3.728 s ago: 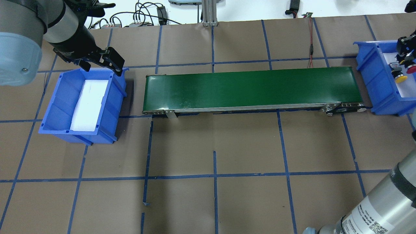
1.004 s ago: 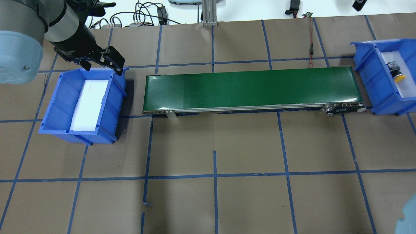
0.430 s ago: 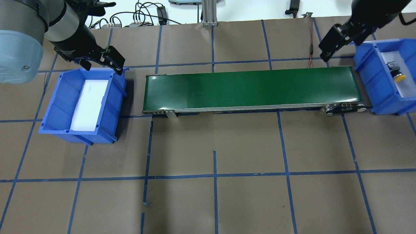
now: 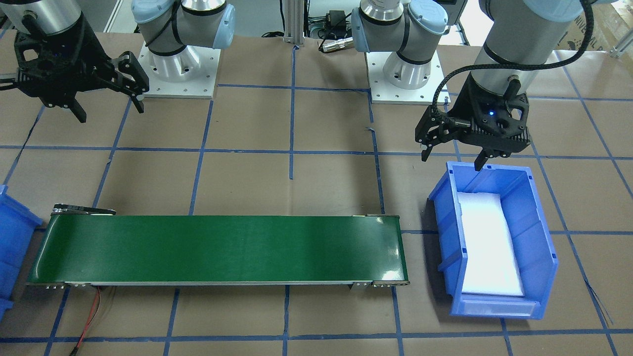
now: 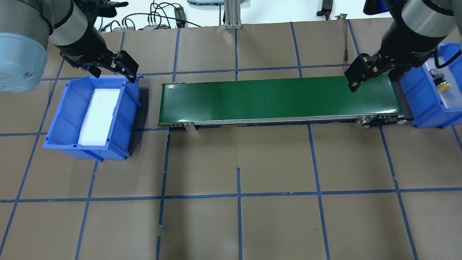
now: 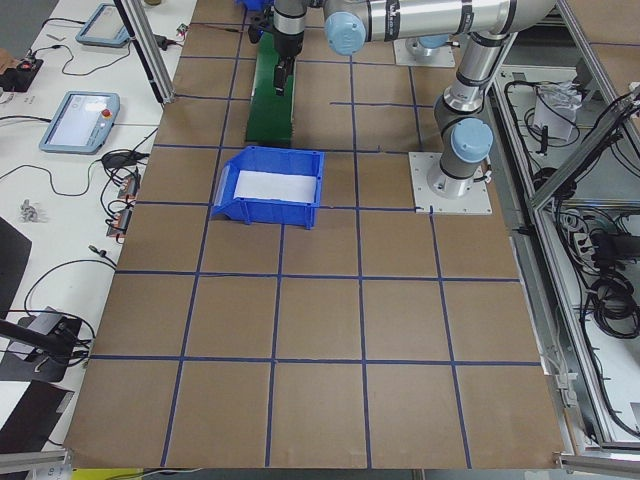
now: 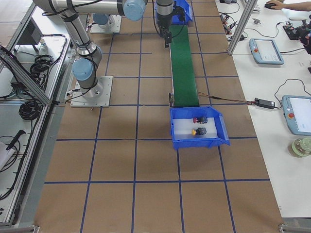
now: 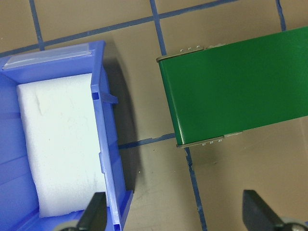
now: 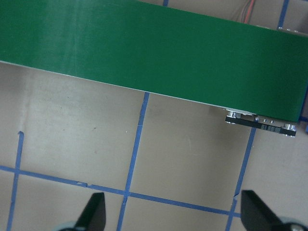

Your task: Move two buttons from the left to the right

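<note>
Red button (image 7: 197, 119) and yellow button (image 7: 194, 131) lie in the right-hand bin (image 7: 199, 141); job looks finished. Left pincer (image 4: 451, 159) and right pincer (image 4: 111, 112) gape wide, empty; just park them.

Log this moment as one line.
left tool open, empty | right tool open, empty | yellow push button, red push button in right blue plastic bin

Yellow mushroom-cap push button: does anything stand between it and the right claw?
Nothing visible does. The right claw hangs open and raised, and the yellow mushroom-cap push button lies uncovered in the open-topped blue plastic bin.
</note>
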{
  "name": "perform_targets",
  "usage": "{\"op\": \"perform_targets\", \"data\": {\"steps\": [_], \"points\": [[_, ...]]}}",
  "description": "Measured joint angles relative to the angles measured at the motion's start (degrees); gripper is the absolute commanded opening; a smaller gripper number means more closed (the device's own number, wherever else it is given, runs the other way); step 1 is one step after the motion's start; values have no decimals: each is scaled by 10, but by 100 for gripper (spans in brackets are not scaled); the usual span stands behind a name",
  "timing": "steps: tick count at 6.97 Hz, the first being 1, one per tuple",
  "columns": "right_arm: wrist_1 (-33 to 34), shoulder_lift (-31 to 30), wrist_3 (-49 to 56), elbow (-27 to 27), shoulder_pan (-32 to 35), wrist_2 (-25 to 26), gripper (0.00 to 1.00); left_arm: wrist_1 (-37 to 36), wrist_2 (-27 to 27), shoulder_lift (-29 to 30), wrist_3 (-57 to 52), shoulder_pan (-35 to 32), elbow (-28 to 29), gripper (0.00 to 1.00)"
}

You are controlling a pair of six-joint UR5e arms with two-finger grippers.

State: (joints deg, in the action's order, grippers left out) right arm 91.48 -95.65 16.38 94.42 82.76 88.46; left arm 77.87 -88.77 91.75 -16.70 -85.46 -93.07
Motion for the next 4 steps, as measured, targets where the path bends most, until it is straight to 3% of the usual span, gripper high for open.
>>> {"op": "perform_targets", "data": {"steps": [4], "points": [[6,1,-57,4,0,0,100,0,0,0,0,0,1,100]]}}
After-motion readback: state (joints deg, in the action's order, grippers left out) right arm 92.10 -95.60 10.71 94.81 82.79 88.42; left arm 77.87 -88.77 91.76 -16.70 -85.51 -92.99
